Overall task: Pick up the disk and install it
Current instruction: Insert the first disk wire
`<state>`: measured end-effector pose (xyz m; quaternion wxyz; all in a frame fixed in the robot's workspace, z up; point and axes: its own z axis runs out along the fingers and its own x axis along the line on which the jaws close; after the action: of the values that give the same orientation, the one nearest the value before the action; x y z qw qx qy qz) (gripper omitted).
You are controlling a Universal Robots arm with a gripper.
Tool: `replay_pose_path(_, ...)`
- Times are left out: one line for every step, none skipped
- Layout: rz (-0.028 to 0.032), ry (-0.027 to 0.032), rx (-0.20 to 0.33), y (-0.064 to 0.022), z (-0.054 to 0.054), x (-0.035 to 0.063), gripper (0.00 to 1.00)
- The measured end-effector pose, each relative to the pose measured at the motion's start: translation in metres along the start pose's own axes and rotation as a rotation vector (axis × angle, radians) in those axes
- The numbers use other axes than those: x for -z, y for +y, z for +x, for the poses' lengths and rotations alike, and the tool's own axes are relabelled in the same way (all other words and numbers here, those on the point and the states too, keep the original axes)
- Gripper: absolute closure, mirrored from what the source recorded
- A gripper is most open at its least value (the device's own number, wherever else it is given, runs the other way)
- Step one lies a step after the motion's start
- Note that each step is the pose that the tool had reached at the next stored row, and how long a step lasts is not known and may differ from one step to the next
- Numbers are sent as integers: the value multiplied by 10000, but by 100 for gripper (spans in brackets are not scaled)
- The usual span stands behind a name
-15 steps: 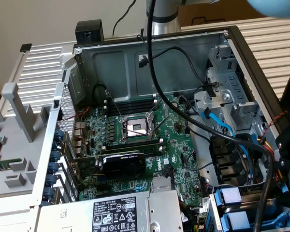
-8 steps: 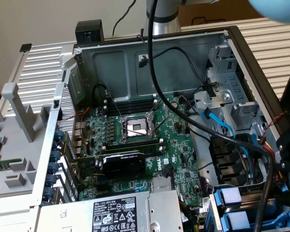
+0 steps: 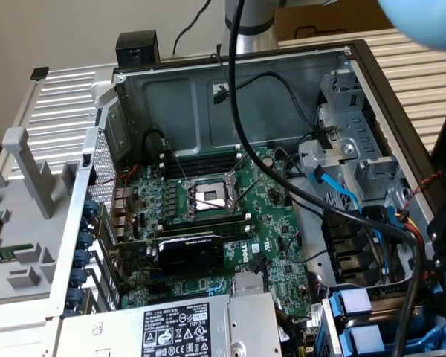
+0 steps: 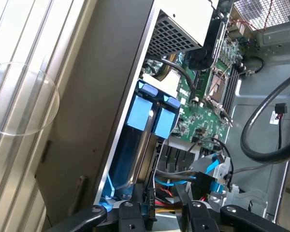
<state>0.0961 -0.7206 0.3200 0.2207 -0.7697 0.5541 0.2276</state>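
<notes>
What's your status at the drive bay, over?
Tool open, close by the disk. Disk slotted beside second blue carrier. Black cable draped across the case; blue data cable near tool.

the disk (image 4: pixel 139 115) shows as a bright blue plastic carrier with a paler blue end tab facing out. it stands on edge, slotted into the drive bay just beside the power supply (image 4: pixel 181 26). one long blue side rail runs down into the shadowed slot. its metal body and label are hidden. a second blue carrier (image 4: pixel 164 122) sits right beside it, on the side toward the power supply.
</notes>
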Motion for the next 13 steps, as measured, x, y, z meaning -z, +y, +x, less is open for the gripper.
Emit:
replay_pose_path(0,0,0,0,1,-2,62)
replay_pose_path(1,-1,0,1,4,-6,62)
replay_pose_path(0,-1,0,0,4,-10,62)
replay_pose_path(1,0,-1,0,2,-17,62)
replay_pose_path(-1,4,-1,0,-2,-22,62)
replay_pose_path(-2,9,-2,3,-5,-25,62)
replay_pose_path(-5,23,-5,4,-6,-25,62)
replay_pose_path(-3,52,-7,7,-7,-26,62)
replay_pose_path(7,87,-6,12,-10,-27,62)
replay_pose_path(15,121,-3,17,-12,-29,62)
replay_pose_path(30,141,1,19,-14,-30,62)
replay_pose_path(47,147,6,21,-15,-31,62)
replay_pose_path(50,148,6,20,-14,-31,62)
